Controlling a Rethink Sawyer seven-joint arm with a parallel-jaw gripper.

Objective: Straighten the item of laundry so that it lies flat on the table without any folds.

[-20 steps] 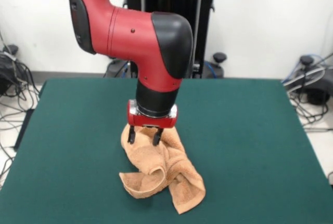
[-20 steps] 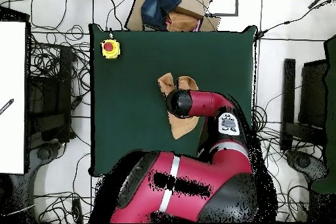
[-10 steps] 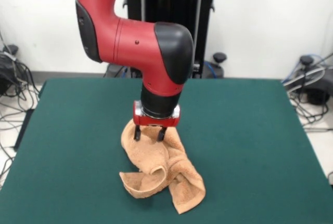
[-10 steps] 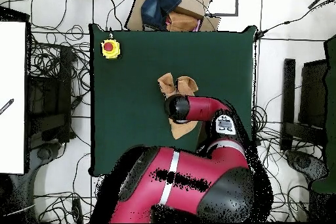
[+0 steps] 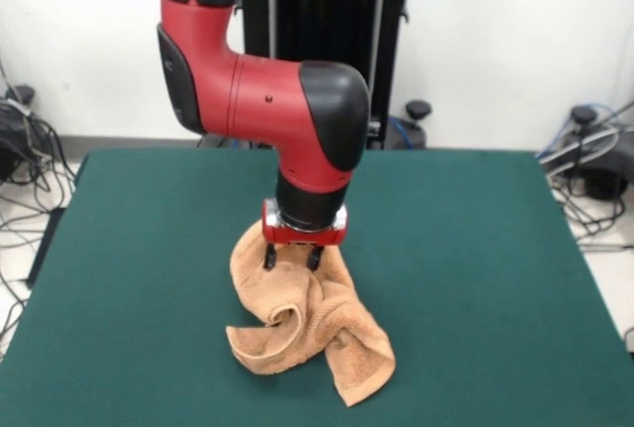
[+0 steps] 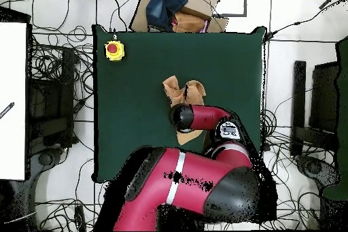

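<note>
The peach-orange towel (image 5: 307, 318) lies crumpled and twisted on the green table (image 5: 475, 249), a little near of its middle, with rolled folds and one corner pointing toward the camera. My gripper (image 5: 291, 261) points straight down, open, with both fingertips (image 5: 269, 257) at the towel's far upper edge. In the overhead view the arm covers the middle of the towel (image 6: 183, 92) and hides the gripper; towel parts show on either side of the wrist on the table (image 6: 136, 107).
A yellow box with a red button (image 6: 114, 50) sits at one table corner. A cardboard box with blue cloth (image 6: 178, 8) lies off the table. Cables and stands surround the table on the floor.
My arm has moved away from the front camera and slightly lower, so the open gripper now sits lower on the towel's far edge. The towel's folds have shifted slightly.
</note>
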